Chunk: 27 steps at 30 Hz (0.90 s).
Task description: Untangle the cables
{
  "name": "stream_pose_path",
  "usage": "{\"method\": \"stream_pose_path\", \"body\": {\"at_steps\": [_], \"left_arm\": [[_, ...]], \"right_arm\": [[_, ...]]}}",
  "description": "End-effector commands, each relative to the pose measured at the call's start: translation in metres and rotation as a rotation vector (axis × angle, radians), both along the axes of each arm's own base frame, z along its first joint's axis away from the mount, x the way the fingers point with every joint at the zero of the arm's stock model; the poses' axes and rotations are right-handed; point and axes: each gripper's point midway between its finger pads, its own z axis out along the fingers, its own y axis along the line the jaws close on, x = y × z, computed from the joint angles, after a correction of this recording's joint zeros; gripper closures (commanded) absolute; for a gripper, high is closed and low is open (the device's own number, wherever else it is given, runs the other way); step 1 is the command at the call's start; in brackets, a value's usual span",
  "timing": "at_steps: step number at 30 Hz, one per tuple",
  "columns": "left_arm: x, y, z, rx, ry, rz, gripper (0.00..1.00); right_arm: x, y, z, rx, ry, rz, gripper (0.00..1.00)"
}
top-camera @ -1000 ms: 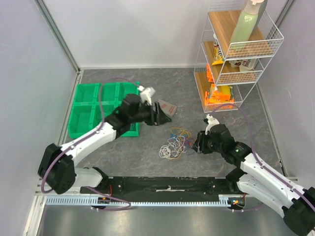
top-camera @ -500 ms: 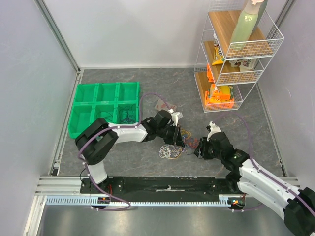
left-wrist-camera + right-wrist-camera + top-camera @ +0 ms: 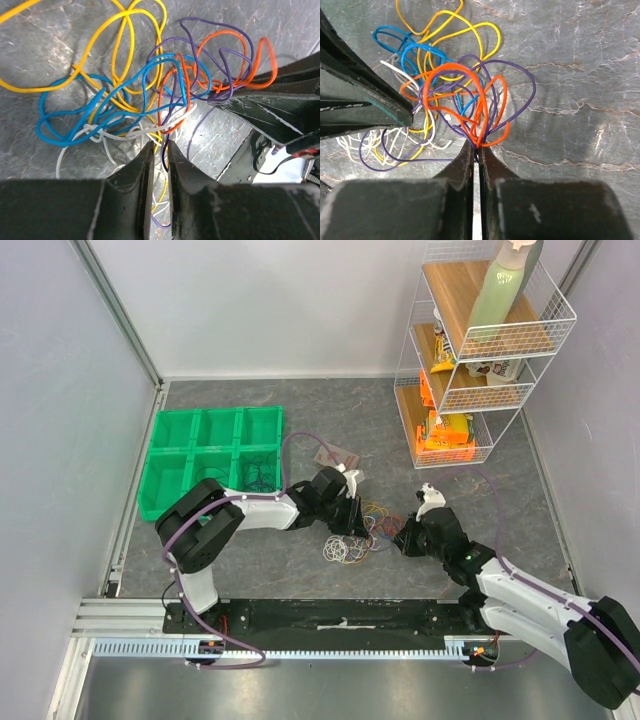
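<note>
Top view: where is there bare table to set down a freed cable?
The widest bare patch lies between the green tray and the wire shelf, toward the back wall. The middle, around the cables, is crowded.

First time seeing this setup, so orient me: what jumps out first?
A bright tangle of cables lies mid-table, yellow, blue, orange and purple loops knotted together. The left gripper and right gripper pinch strands from opposite sides. A green tray sits back left, a wire shelf back right.
</note>
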Motion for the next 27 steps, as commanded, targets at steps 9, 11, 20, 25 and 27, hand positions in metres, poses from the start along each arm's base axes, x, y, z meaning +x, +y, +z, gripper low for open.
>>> {"method": "stream_pose_path", "body": {"at_steps": [9, 11, 20, 25, 27], "left_arm": [[0.034, 0.02, -0.026, 0.062, 0.041, 0.122, 0.65], [0.035, 0.024, -0.029, 0.064, 0.042, 0.132, 0.66], [0.024, 0.033, -0.049, 0.077, 0.085, 0.141, 0.73], [0.017, 0.03, -0.045, 0.026, 0.096, 0.116, 0.55], [0.016, 0.024, -0.025, -0.039, 0.07, 0.093, 0.51]], "right_arm": [[-0.019, 0.013, 0.11, 0.181, -0.088, 0.066, 1.0], [-0.017, 0.013, 0.14, 0.18, -0.128, 0.083, 1.0], [-0.004, 0.009, 0.239, 0.165, -0.318, 0.102, 1.0], [0.0, -0.002, 0.248, 0.121, -0.359, 0.07, 1.0], [0.001, -0.002, 0.227, 0.095, -0.32, 0.073, 0.99]]}}
